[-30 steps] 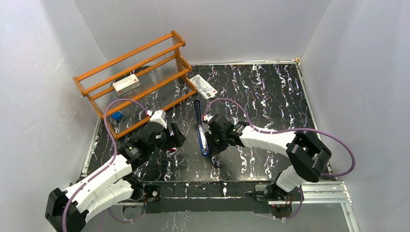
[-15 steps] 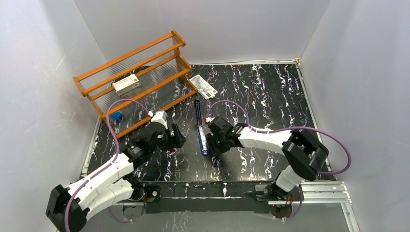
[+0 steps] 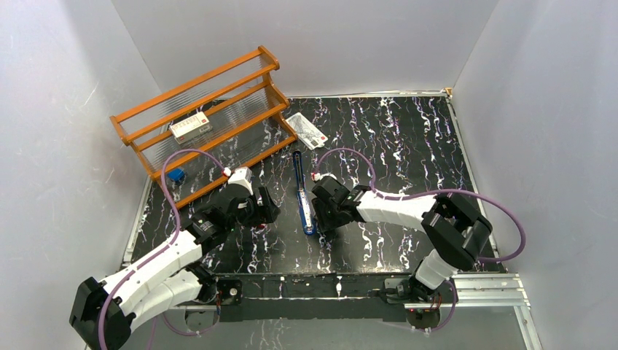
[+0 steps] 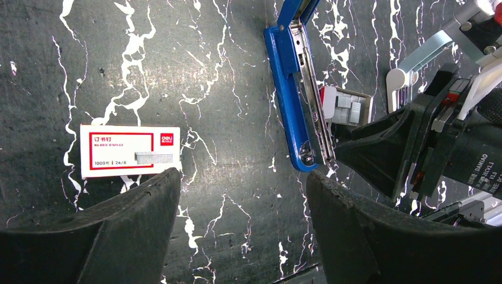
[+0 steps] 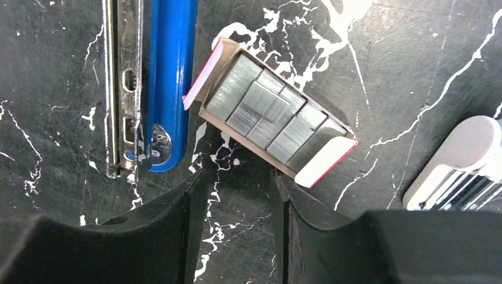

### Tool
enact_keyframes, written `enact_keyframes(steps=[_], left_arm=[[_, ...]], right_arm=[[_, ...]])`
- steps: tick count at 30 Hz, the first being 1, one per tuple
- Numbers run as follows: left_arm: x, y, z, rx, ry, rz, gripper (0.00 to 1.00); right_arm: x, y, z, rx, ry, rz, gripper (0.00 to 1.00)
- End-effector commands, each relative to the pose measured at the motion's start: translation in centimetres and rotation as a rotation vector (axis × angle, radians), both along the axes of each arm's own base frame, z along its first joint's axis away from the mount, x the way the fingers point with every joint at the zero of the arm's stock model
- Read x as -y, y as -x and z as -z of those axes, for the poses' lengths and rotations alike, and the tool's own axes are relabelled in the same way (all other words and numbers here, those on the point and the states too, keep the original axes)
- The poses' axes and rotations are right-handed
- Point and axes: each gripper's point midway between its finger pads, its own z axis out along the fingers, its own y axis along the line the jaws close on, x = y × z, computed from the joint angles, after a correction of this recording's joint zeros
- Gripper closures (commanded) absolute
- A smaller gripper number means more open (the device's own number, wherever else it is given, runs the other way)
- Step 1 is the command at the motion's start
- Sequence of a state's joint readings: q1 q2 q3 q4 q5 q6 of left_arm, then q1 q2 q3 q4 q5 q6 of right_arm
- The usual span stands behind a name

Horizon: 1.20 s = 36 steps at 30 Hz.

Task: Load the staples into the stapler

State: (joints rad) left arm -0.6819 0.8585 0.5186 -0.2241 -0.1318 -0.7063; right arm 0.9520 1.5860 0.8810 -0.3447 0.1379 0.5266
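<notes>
The long blue desk stapler (image 5: 171, 71) lies swung open, silvery channel showing, midway across the marbled black worktop (image 3: 408, 146), nearer its near edge. Just right of it sits the pale cardboard tray of silvery staple strips (image 5: 275, 118). The right gripper (image 5: 237, 177) hangs by the tray's near corner, fingers narrowly apart, empty. The left gripper (image 4: 240, 177) gapes wide, empty, between the stapler and the red-and-white box sleeve (image 4: 130, 151).

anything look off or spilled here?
Nothing spilled. The staple tray lies askew beside the open stapler. Its staple strips lie packed in neat blocks side by side, with a short piece on top. The red-and-white sleeve sits apart, left of the stapler.
</notes>
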Motion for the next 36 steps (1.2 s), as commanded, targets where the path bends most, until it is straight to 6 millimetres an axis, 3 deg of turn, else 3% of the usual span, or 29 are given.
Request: enact_keyframes(steps=[1,6,12,16,25,36], left_arm=[[-0.4,-0.6,-0.5,0.029,-0.007,-0.023,0.25],[-0.4,-0.6,-0.8,0.040,0.000,-0.024,0.25],[-0.4,-0.7,-1.2,0.049,0.007,-0.026,0.25],[-0.4,-0.6,-1.3,0.047,0.014,-0.026,0.25],[-0.2,-0.6,-1.1,0.040,0.016,-0.023,0.24],[0.1,-0.9,-0.2,0.015,-0.010,-0.012,0.24]], right_arm=[[0.5,-0.9,-1.2,0.047,0.019,0.053,0.48],[0.1,-1.5,-4.5,0.118,-0.066,0.052,0.44],[-1.3,-2.1,-7.3,0.194,-0.136,-0.056,0.49],[-1.1,-3.0,-6.3,0.204,-0.047,-0.122,0.57],[-1.2,-4.1,-5.3,0.246,0.028,-0.311,0.55],[-1.2,-5.1,-4.5,0.196,0.030,-0.288,0.56]])
